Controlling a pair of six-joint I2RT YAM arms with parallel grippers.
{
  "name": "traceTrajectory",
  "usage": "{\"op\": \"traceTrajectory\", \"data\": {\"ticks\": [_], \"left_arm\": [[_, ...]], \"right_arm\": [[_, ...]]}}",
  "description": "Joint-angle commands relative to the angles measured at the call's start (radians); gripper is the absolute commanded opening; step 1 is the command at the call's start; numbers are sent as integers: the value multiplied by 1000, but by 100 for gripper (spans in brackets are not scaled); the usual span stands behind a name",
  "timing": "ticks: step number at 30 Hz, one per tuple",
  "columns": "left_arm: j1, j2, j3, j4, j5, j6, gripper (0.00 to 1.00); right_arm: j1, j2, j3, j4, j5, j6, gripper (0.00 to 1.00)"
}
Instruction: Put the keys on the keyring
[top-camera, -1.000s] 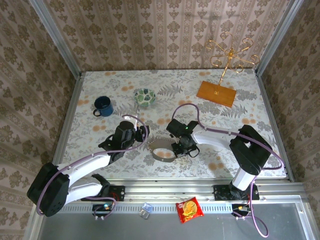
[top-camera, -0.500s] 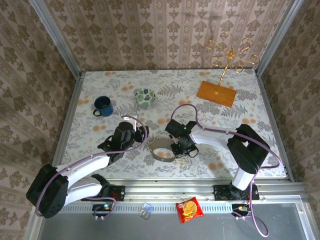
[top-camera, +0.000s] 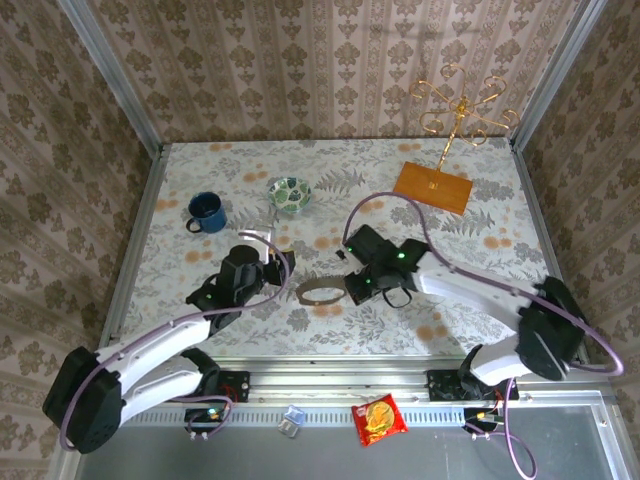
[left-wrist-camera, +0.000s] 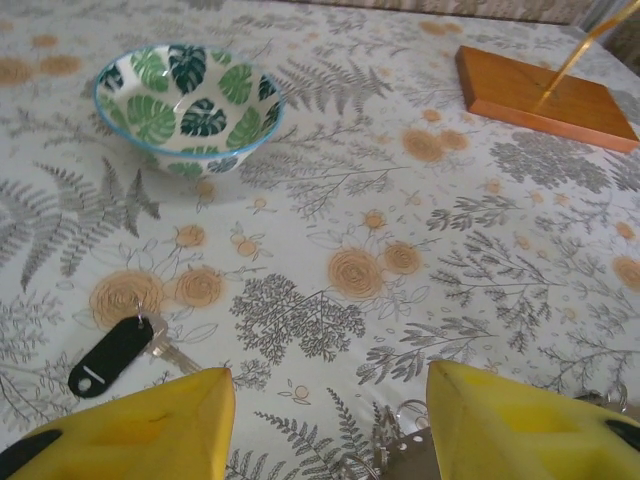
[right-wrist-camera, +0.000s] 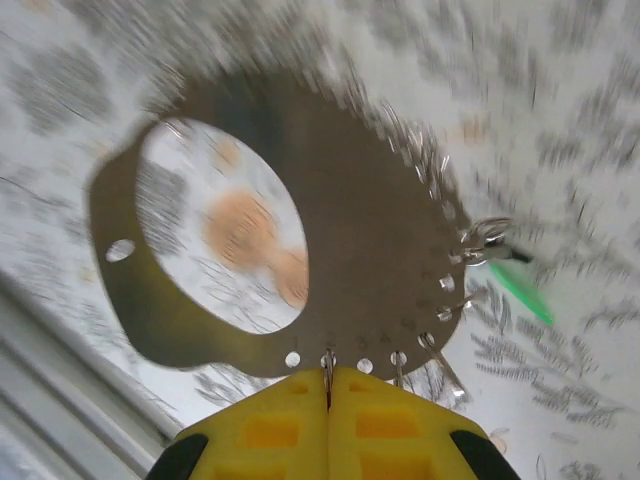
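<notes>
Right arm has swung its elbow way out to the side since the earlier frame, and the keyring (top-camera: 318, 292) went with it, a bit up the table (top-camera: 480, 200) and toward the left arm. Right gripper (right-wrist-camera: 328, 385) is clamped tight on the band's edge, by the row of little holes. Left gripper (left-wrist-camera: 328, 380) hangs about half open with nothing in it, low over the table. Dark key (left-wrist-camera: 112, 355) lies flat on the near side of the bowl (left-wrist-camera: 180, 160), just past one fingertip.

My guess on handling: the ring is thin, stiff, light metal and probably slick (pinching the band edge-on like now seems sane). The keys are tiny and flat, so I'd grab the dark one by its fat tag.

Right wrist view is motion-smeared. The green key (right-wrist-camera: 522, 291) looks hung off a small loop at the ring, but I can't tell for sure.
</notes>
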Motion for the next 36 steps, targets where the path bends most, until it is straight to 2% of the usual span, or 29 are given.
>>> {"op": "traceTrajectory", "data": {"ticks": [1, 4, 6, 10, 14, 19, 23, 27, 30, 36], "left_arm": [[-21, -47, 46, -31, 26, 151, 52], [-30, -71, 68, -42, 69, 252, 48], [-27, -69, 103, -98, 60, 305, 44], [-24, -44, 177, -205, 89, 424, 43], [-14, -37, 193, -211, 191, 545, 44], [16, -15, 196, -189, 420, 636, 42], [15, 0, 152, -113, 594, 649, 40], [13, 12, 55, 92, 738, 597, 28], [4, 34, 12, 198, 826, 562, 26], [-29, 54, -24, 285, 860, 521, 26]], "right_arm": [[-2, -83, -31, 116, 9, -144, 0], [-39, -117, -42, 176, -30, -199, 0], [-65, -136, -55, 234, -77, -231, 0], [-90, -189, -116, 382, -180, -318, 0], [-102, -225, -158, 452, -267, -402, 0], [-112, -253, -192, 498, -349, -452, 0], [-112, -263, -207, 527, -377, -451, 0], [-114, -280, -229, 565, -427, -461, 0], [-114, -294, -248, 584, -436, -475, 0], [-112, -298, -261, 604, -483, -484, 0]]}}
